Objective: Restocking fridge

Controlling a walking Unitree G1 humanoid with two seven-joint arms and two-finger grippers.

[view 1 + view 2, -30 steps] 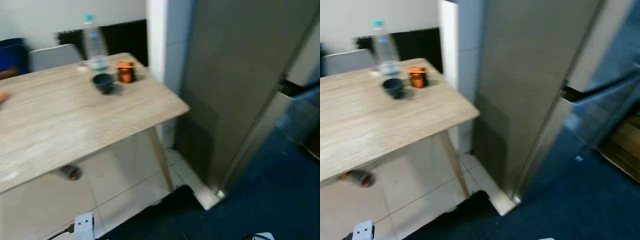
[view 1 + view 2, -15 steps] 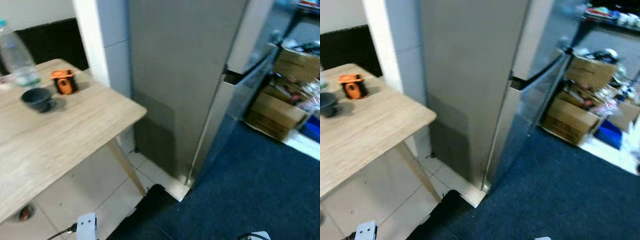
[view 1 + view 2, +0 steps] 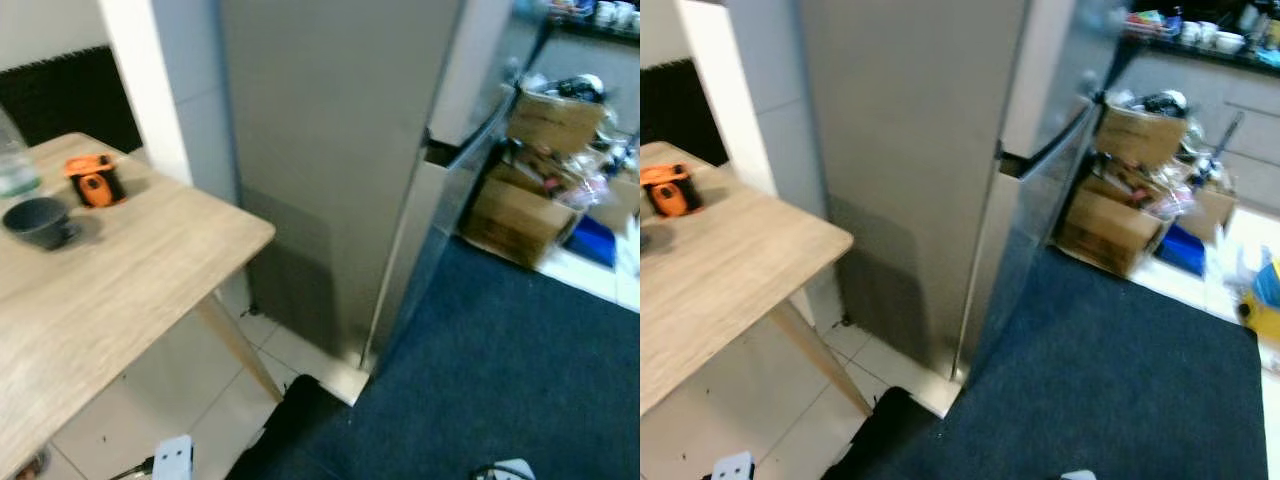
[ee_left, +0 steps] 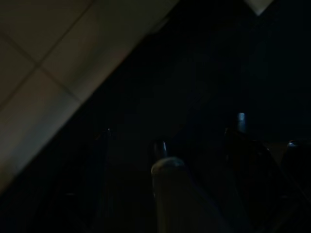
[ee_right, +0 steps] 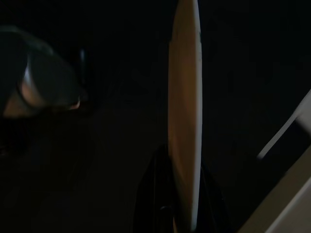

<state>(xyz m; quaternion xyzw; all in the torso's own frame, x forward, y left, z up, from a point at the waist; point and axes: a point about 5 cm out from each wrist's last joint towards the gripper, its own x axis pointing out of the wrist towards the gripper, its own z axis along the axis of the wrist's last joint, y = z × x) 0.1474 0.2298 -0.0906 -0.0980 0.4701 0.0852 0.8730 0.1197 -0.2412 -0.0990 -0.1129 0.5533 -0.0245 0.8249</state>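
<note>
The room has pale floor tiles (image 3: 130, 400) on one side and a dark blue carpet (image 3: 520, 370) on the other. Both arms hang low and move along as I turn.

In the left wrist view the left gripper (image 4: 194, 165) is very dark; I cannot tell how far apart its fingers are or if it has anything. Tiles and the carpet edge lie below it.

Up ahead and to the left of the grippers stands a light wooden table (image 3: 130, 290). On it sit a dark cup (image 3: 38, 221), a boxy orange and black thing just beside it, and the bottom of a clear bottle (image 3: 15, 165).

Straight ahead of the grippers is the tall grey fridge (image 3: 330, 150), the thing for the job. Its doors are shut.

Farther right are cardboard boxes (image 3: 1120, 200) full of stuff, and something yellow (image 3: 1262, 305) on the pale floor.

In the right wrist view the right gripper (image 5: 183, 194) is dark too. A thin pale edge runs along it; I cannot tell if the fingers grip it.
</note>
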